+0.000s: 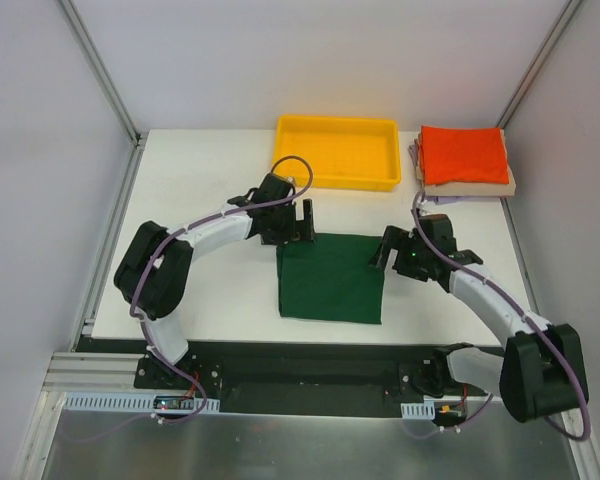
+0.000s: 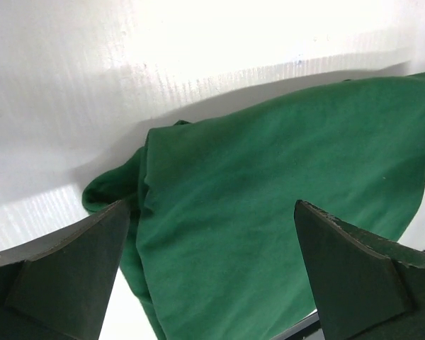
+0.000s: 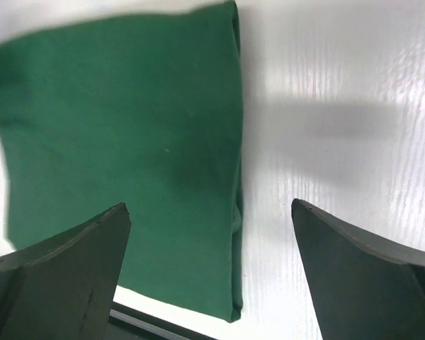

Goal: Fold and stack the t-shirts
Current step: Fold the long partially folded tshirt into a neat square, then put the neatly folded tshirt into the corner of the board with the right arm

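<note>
The green t-shirt (image 1: 330,278) lies flat on the table (image 1: 210,180), between the two arms. The left gripper (image 1: 298,222) hangs over its far left corner, jaws wide apart, holding nothing. The right gripper (image 1: 392,250) stands just beside its right edge, jaws likewise wide and empty. The shirt is folded to a rough rectangle, and the left wrist view shows cloth bunched at one corner. An orange-red t-shirt (image 1: 464,154) tops a tan t-shirt (image 1: 470,187) at far right. A lavender layer peeks out beneath.
</note>
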Robot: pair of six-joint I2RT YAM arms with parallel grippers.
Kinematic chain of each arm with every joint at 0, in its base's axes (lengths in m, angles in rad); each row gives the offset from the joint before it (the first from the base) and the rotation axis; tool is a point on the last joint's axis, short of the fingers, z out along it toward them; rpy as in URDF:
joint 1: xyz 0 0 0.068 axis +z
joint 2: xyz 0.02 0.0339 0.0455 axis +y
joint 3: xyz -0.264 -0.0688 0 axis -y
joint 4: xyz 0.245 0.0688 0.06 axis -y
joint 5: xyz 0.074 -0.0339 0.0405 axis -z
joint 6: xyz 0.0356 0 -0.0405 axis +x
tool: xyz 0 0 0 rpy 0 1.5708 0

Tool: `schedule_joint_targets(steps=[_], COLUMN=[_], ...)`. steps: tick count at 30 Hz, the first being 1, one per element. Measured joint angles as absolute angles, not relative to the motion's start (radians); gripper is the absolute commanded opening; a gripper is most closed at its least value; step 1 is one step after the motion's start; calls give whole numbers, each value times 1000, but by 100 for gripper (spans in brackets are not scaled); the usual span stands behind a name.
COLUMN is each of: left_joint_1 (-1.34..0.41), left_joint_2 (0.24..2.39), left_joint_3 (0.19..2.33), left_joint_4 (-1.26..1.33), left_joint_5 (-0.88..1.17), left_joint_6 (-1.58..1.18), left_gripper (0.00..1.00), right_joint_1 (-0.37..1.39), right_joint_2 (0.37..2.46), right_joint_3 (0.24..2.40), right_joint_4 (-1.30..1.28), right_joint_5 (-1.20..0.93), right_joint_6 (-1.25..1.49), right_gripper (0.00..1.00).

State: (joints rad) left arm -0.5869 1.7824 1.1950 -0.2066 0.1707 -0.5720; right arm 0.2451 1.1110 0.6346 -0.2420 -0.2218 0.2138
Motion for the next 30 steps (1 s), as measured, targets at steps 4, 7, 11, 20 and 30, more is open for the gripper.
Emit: schedule_joint_targets(steps=[4,7,11,20,30], left_joint_1=[-587,-587,-582,-580,-580], left_joint_2=[1742,1637,1452,1238,1187], left_joint_3=[1183,1129,1049,902,851], left_joint_4=[-216,-226,-236,-312,-378], left_joint_5=[125,67,-15,-163,-256], left_joint_6=[-572,-572,-574,-593,-603], left_gripper=[99,99,99,99,99], right_joint_1=[321,375,437,583,710], right_joint_2=[1242,1339,1453,1615,1716], right_joint_3=[658,705,785,912,1018], right_joint_4=[-278,-298,-301,-331,-355], right_joint_5=[-155,-97,-25,90,195], right_joint_6=[217,220,210,200,257], right_gripper=[93,89,86,72,7])
